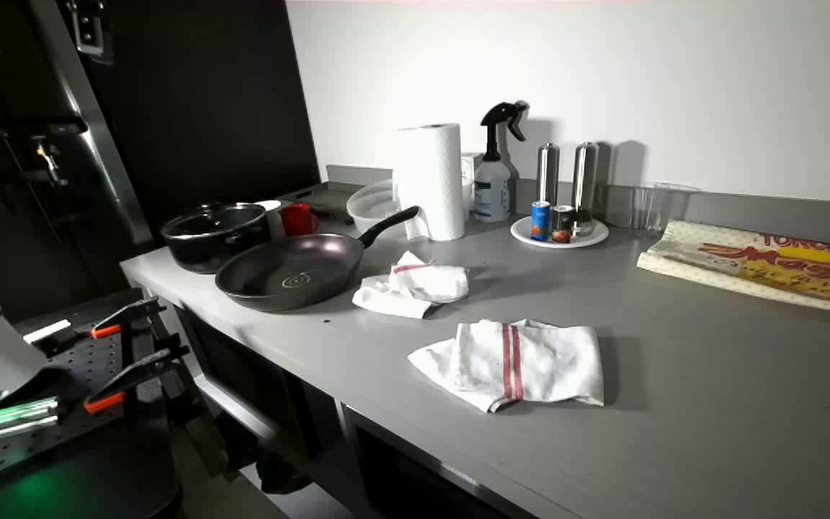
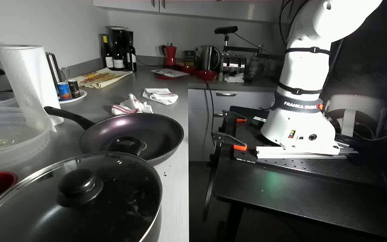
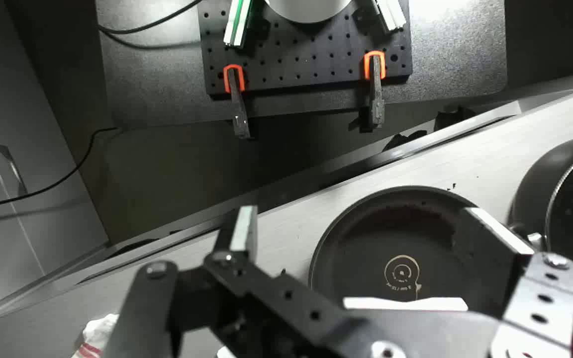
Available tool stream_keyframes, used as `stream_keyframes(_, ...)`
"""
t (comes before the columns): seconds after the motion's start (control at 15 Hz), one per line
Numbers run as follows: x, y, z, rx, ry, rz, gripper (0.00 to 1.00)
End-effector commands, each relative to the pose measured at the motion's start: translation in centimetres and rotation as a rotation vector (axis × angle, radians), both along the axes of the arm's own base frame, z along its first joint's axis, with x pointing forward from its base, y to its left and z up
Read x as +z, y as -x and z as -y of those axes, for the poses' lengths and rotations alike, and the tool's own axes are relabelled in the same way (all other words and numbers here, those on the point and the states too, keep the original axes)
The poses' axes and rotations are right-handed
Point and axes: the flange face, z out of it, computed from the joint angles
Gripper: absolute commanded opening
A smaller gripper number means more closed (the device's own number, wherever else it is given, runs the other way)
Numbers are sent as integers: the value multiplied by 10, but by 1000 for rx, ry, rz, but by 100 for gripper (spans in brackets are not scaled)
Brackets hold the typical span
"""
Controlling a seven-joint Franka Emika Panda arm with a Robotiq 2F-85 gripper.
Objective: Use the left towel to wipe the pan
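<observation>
The dark frying pan (image 1: 292, 267) sits on the grey counter with its black handle toward the paper towel roll. It also shows in an exterior view (image 2: 160, 134) and in the wrist view (image 3: 361, 248). A crumpled white towel with red stripes (image 1: 429, 285) lies beside the pan, and shows in an exterior view (image 2: 133, 106). A second, flatter white towel with red stripes (image 1: 552, 360) lies farther from the pan, also in an exterior view (image 2: 160, 96). My gripper (image 3: 372, 229) is open and empty, above the pan in the wrist view. Only the second exterior view leaves the gripper out of frame.
A lidded black pot (image 1: 206, 231) and a red cup (image 1: 298, 218) stand by the pan. The paper towel roll (image 1: 433, 180), a plastic bowl (image 2: 8, 131), a spray bottle (image 1: 493, 187) and a plate with cans and grinders (image 1: 523, 234) stand behind. The counter's front edge runs close to the pan.
</observation>
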Motion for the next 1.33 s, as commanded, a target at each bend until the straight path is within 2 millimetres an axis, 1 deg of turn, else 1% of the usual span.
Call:
stream_keyframes(0.0,0,0,0,0,0,-1,100)
stream_keyframes(0.33,0,0,0,0,0,0,100)
stream_keyframes(0.47,-1,-11,4,5,-10,-20,100)
stream_keyframes(0.67,-9,-37,17,2,-32,-52,100)
stream_keyframes(0.87,-21,-72,27,-10,-36,-64,100)
stream_keyframes(1.27,-54,-164,49,-45,-28,-80,100)
